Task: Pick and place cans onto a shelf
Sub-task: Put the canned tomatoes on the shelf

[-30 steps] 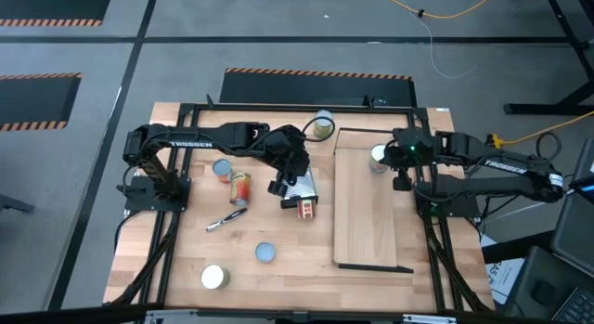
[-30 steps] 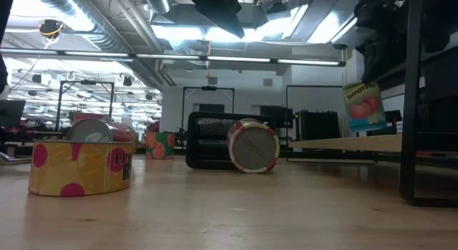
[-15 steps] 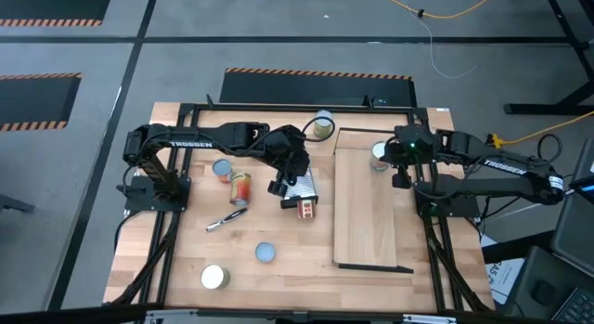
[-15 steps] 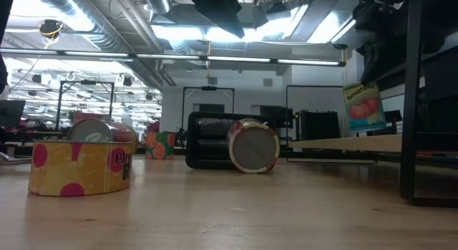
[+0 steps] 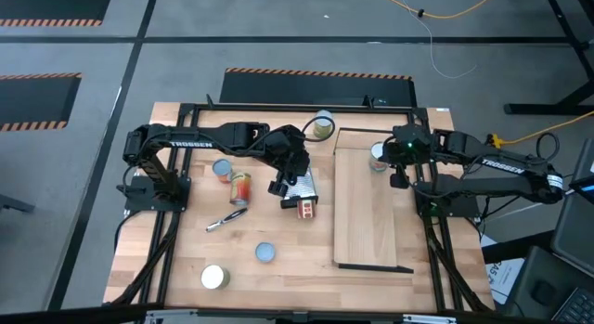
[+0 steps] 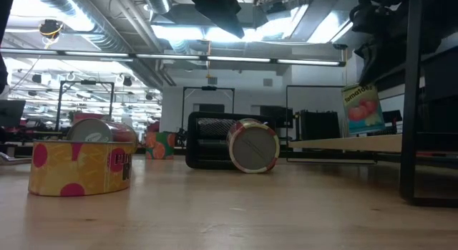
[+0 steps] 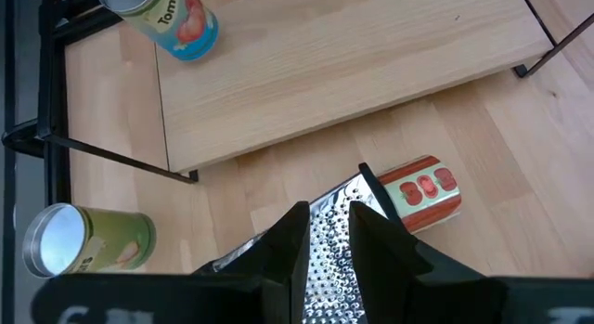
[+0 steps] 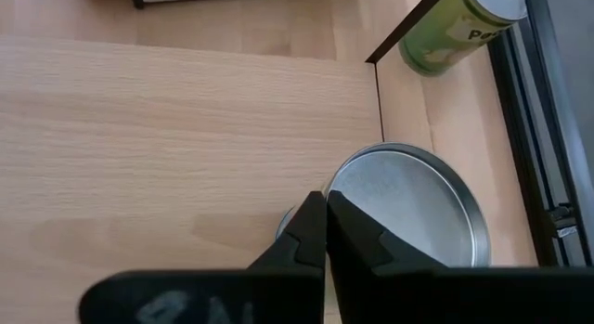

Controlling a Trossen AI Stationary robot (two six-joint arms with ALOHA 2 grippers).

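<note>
The right hand (image 5: pixel 397 180) hangs over the far end of the shelf (image 5: pixel 367 226), its fingers (image 8: pixel 320 233) pinching the thin rim of a can. It is a tomato can (image 5: pixel 379 156) with a pale-blue label, over the shelf's far end; its silver top fills the right wrist view, close against the clenched fingers. In the low view this can looks tilted and above the board, though whether it touches the shelf cannot be told from there.

The left hand (image 5: pixel 281 187) sits over the middle of the surface, above a metal grater (image 5: pixel 299 187). Its fingers (image 7: pixel 288 250) stand a little apart over the grater's perforated face; whether they grip it cannot be told. A red-orange can (image 5: pixel 305 209) lies on its side just beside the grater, near the shelf's left long edge.

A green can (image 5: pixel 321 125) stands at the far edge of the surface, just off the shelf's far left corner. Toward the left side, a blue-topped can (image 5: pixel 222 168) stands beside a red-and-yellow can (image 5: pixel 240 187) lying down. A slim silver tool (image 5: pixel 225 220) lies nearer the front. Another blue-topped can (image 5: pixel 265 253) and a cream-topped can (image 5: pixel 214 278) stand near the front edge.
</note>
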